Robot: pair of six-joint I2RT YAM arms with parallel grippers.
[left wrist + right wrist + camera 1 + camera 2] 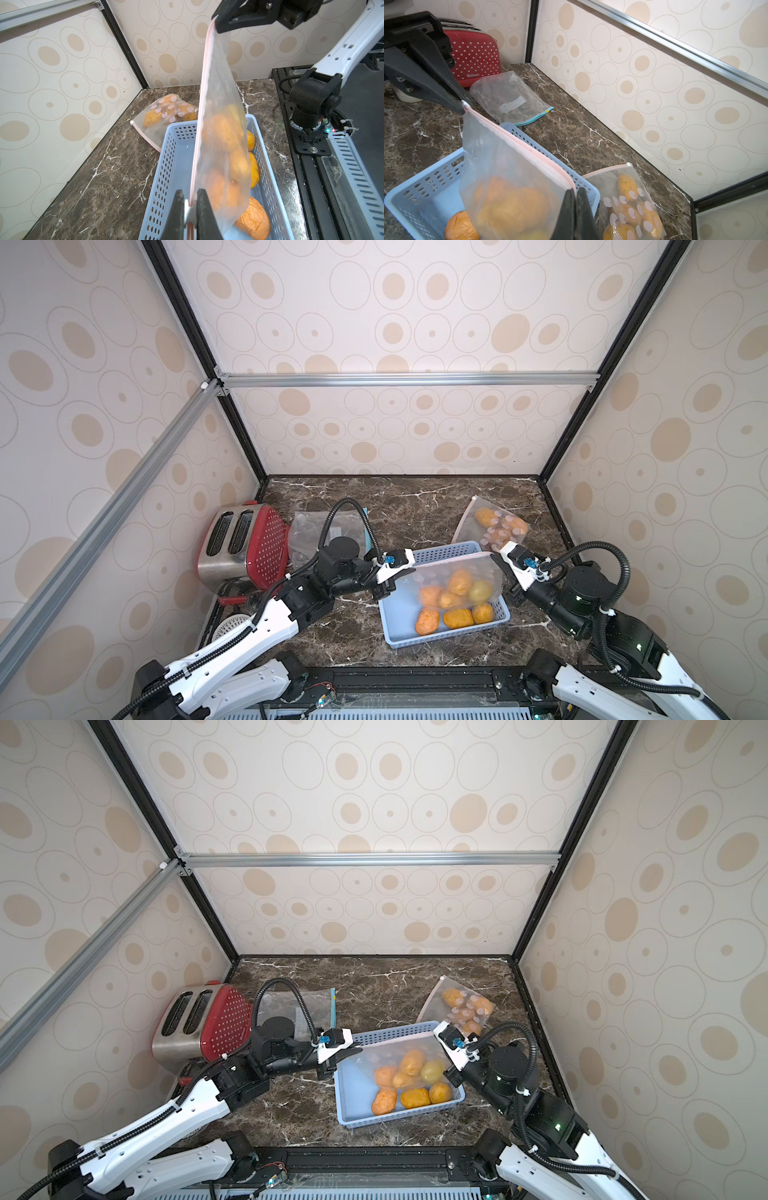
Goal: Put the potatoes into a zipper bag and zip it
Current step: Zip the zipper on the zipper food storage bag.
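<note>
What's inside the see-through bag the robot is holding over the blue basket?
Potatoes: several orange ones and a yellowish-green one, blurred by the frosted bag. They overlap, so the exact count is hidden.

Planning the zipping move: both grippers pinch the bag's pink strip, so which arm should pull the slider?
Probably left: the left gripper clamps the zipper bag just at its white slider, while the right gripper pins the other end as an anchor.
</note>
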